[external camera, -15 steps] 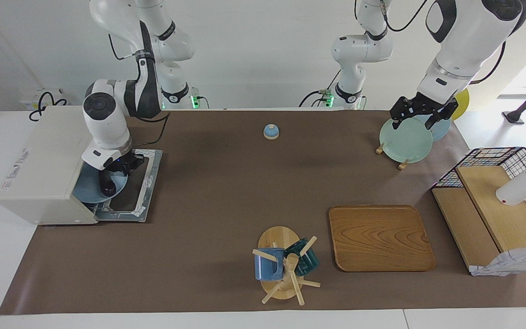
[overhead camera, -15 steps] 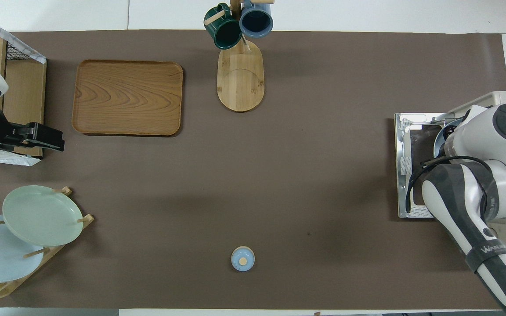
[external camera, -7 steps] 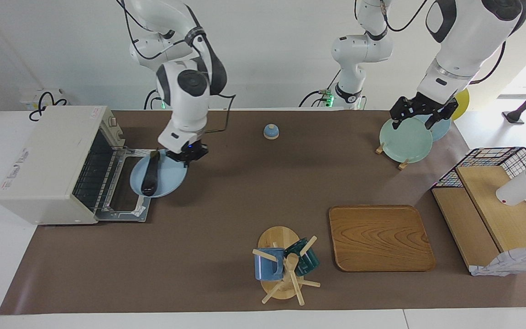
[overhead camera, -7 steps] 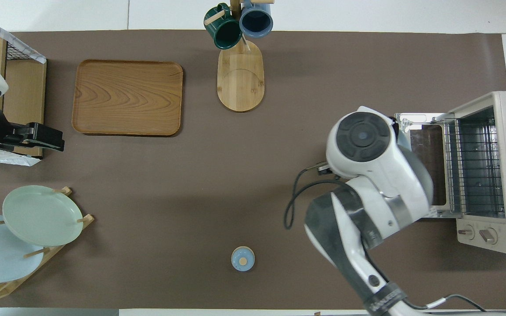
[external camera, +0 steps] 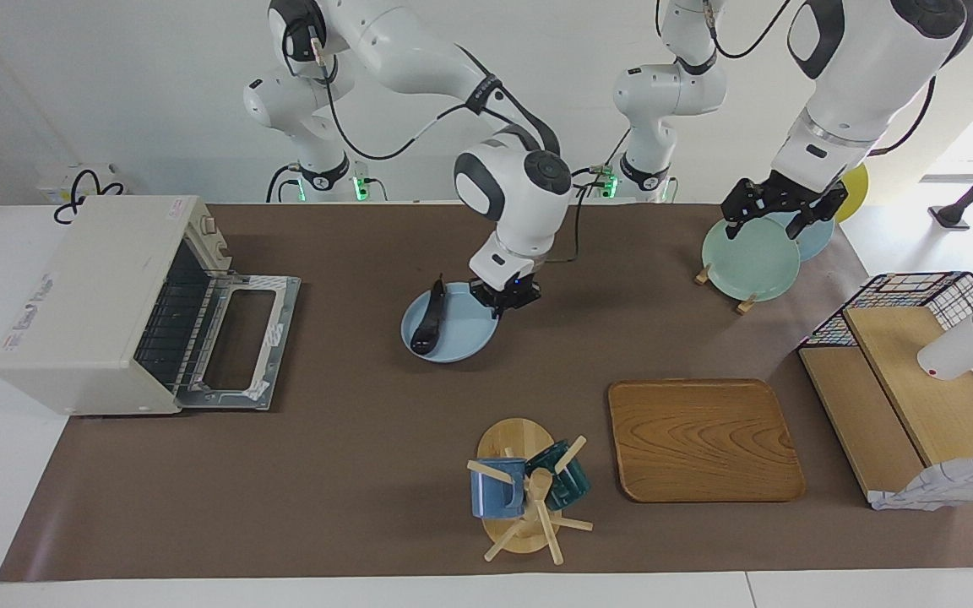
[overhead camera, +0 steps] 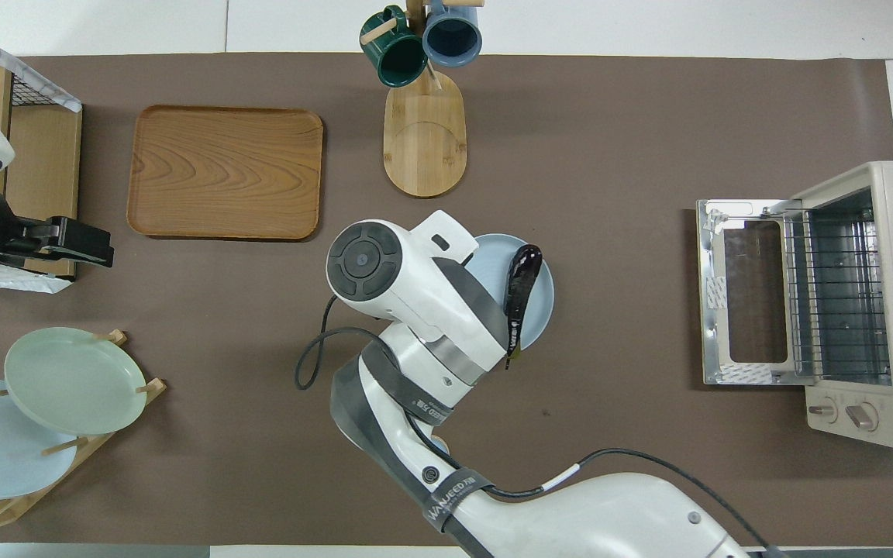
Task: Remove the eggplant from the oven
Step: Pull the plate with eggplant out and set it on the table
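The dark, slim eggplant (external camera: 429, 317) (overhead camera: 518, 293) lies on a light blue plate (external camera: 458, 334) (overhead camera: 539, 291) near the middle of the table. My right gripper (external camera: 501, 297) is shut on the rim of that plate, at its edge toward the left arm's end; in the overhead view my own wrist hides it. I cannot tell whether the plate rests on the mat. The cream oven (external camera: 89, 295) (overhead camera: 892, 302) stands at the right arm's end with its door (external camera: 241, 342) (overhead camera: 741, 291) folded down and its rack bare. My left gripper (external camera: 779, 216) (overhead camera: 74, 242) hangs open beside the plate rack, waiting.
A plate rack (external camera: 747, 257) holds green, blue and yellow plates. A wooden tray (external camera: 704, 439) and a mug stand (external camera: 529, 498) with two mugs lie farther from the robots. A wire basket shelf (external camera: 917, 380) fills the left arm's end.
My right arm has carried the blue plate with the eggplant out of the oven, past the open door, to the table's middle. The left arm has not moved.
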You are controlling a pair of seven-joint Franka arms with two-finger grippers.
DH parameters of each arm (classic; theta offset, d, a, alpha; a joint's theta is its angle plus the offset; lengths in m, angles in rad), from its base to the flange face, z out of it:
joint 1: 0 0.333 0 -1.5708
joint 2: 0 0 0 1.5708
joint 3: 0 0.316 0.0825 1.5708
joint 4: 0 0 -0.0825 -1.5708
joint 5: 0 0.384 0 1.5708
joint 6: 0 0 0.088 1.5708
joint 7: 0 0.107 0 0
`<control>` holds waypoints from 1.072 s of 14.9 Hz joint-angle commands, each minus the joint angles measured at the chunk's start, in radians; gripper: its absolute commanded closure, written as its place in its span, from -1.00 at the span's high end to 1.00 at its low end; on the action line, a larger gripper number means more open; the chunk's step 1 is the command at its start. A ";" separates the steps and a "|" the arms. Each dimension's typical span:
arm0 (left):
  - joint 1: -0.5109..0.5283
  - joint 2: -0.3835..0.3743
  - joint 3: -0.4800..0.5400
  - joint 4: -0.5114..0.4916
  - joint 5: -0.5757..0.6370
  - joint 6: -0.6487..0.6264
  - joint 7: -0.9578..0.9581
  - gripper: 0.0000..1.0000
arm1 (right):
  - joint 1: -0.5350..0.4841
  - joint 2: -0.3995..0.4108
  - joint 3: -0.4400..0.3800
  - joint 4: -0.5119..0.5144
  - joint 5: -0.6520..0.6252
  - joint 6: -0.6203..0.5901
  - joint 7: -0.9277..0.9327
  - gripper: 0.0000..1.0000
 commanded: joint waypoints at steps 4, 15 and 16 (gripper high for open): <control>0.001 -0.009 0.002 -0.003 0.012 -0.011 -0.005 1.00 | 0.011 0.034 0.004 0.056 0.010 -0.009 0.033 -0.58; 0.001 -0.009 0.002 -0.003 0.012 -0.011 -0.003 1.00 | -0.357 -0.272 -0.007 -0.251 -0.082 -0.168 -0.472 -1.00; 0.001 -0.009 0.000 -0.003 0.012 -0.014 -0.006 1.00 | -0.380 -0.299 -0.007 -0.334 -0.112 -0.114 -0.482 -1.00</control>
